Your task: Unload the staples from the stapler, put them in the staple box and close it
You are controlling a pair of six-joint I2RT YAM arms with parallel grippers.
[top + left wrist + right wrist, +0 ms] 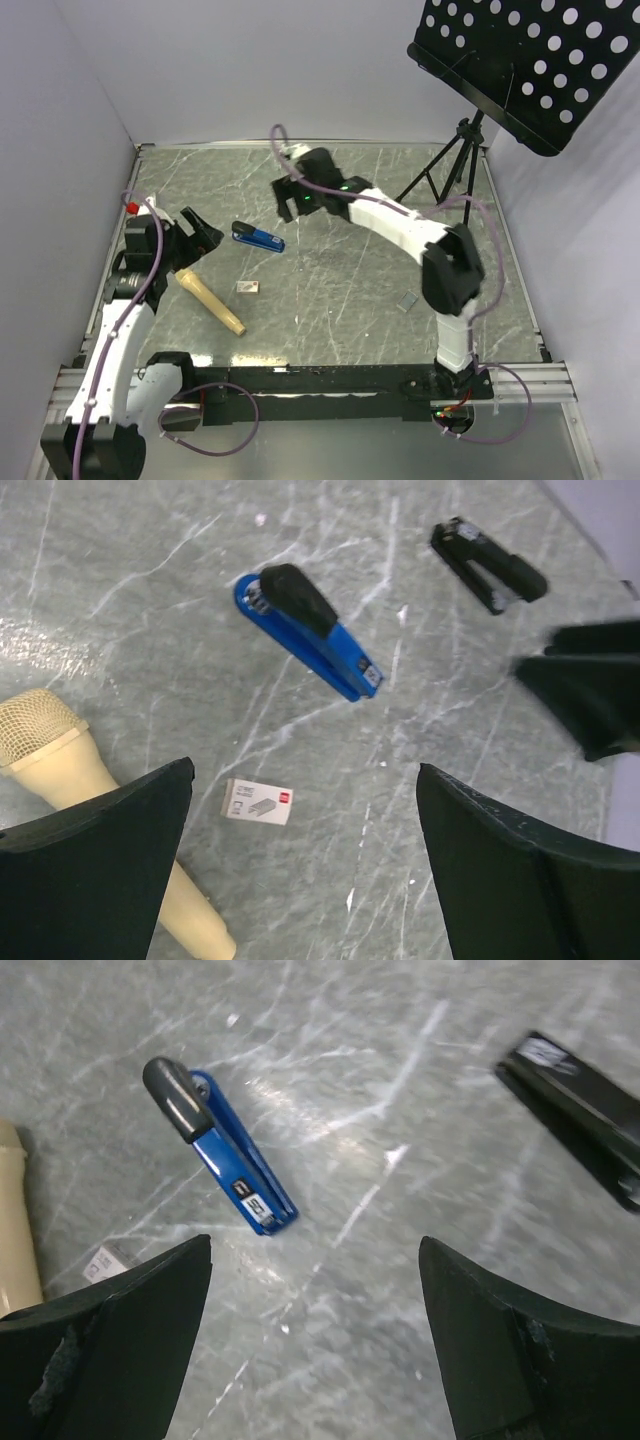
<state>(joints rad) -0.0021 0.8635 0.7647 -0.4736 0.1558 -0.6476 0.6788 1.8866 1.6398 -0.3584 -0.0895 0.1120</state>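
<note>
The blue stapler lies closed and flat on the grey marble table, between my two grippers. The left wrist view shows the stapler ahead of the left gripper, which is open with only table between its fingers. Seen from the right wrist, the stapler lies up and to the left of the right gripper, which hovers open and empty above the table. From above, the left gripper is just left of the stapler and the right gripper just beyond it to the right. No staples show.
An all-black stapler lies past the blue one. A beige microphone-shaped thing and a small white staple box lie near the left arm. A small flat piece sits at right. A tripod music stand stands at back right.
</note>
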